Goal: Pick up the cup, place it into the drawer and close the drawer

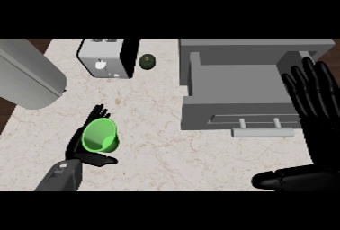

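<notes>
A bright green cup sits at the lower left of the counter, its open mouth facing up toward me. My left hand is open beside it, fingers behind the cup and thumb below it. The grey drawer stands pulled open at the upper right, its inside bare and its front panel with a pale handle toward me. My right hand is open at the right edge, fingers straight and pointing up beside the drawer's right wall.
A grey toaster stands at the back left with a dark avocado just right of it. A large grey cylinder lies at the far left edge. Bare beige counter lies between cup and drawer.
</notes>
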